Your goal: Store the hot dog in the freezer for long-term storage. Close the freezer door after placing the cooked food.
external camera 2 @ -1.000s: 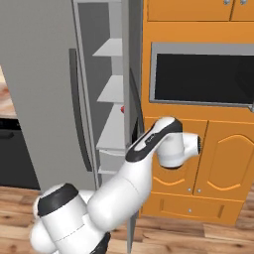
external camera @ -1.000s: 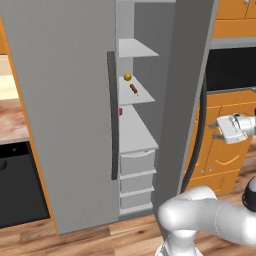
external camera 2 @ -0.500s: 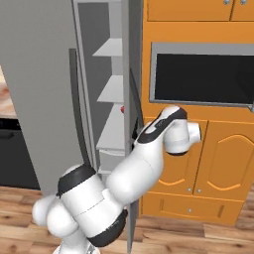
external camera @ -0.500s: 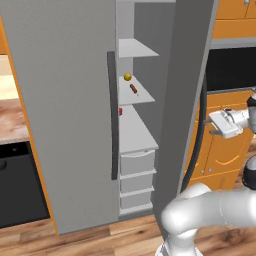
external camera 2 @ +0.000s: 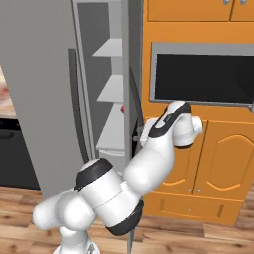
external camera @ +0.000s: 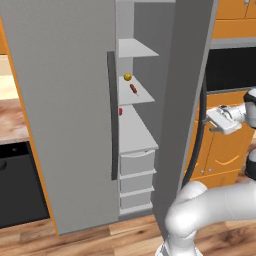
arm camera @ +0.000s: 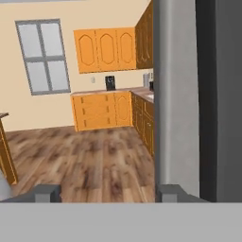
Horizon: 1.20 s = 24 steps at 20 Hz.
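The freezer stands open, its white shelves and drawers showing. On the middle shelf lies the hot dog, a thin reddish-brown stick. The freezer door is swung out toward me, its broad inner face showing in the left base view; in the right base view the door edge is a narrow strip. My gripper is on the door's outer side, beside its dark curved handle. From the right base the gripper sits against the door edge. In the hand view the gripper is open with nothing between its fingers, and the grey door rises by the right fingertip.
A small yellow ball sits behind the hot dog and a small red lump lies one shelf lower. The wider grey door is closed on the left. Orange cabinets and a dark oven stand right of the freezer.
My hand has moved left and slightly up, closer to the freezer door's outer side by the handle, and the arm's elbow has swung. The hot dog and door have not moved.
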### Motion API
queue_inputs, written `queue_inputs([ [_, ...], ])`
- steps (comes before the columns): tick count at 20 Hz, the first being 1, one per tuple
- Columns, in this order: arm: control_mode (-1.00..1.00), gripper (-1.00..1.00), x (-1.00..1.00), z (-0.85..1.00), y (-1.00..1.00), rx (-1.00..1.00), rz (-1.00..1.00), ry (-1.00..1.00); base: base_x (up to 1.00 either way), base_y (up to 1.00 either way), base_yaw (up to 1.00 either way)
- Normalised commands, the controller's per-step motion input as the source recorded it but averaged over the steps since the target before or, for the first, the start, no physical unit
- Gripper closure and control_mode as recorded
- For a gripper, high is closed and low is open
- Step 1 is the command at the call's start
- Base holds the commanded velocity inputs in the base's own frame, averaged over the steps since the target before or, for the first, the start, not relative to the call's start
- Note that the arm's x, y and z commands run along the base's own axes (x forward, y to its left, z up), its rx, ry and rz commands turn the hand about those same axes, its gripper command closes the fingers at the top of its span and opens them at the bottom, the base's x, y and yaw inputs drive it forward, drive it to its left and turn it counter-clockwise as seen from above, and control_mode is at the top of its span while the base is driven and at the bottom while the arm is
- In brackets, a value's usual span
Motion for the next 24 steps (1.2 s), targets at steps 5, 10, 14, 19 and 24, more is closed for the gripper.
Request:
queue_inputs([
  [5,-1.00,-1.00,0.00,0.00,0.00,0.00,0.01,0.00,0.00,0.00,0.00],
  [10,-1.00,-1.00,-0.22,0.00,-0.03,0.00,0.00,-0.03,0.00,0.00,0.00],
  [14,-1.00,-1.00,-0.08,0.04,0.00,0.00,0.00,-0.04,0.00,0.00,0.00],
  [19,-1.00,-1.00,-0.15,0.18,0.00,0.00,-0.01,-0.03,0.00,0.00,0.00],
  [24,-1.00,-1.00,-0.15,0.20,-0.14,0.00,-0.11,0.00,0.00,0.00,0.00],
])
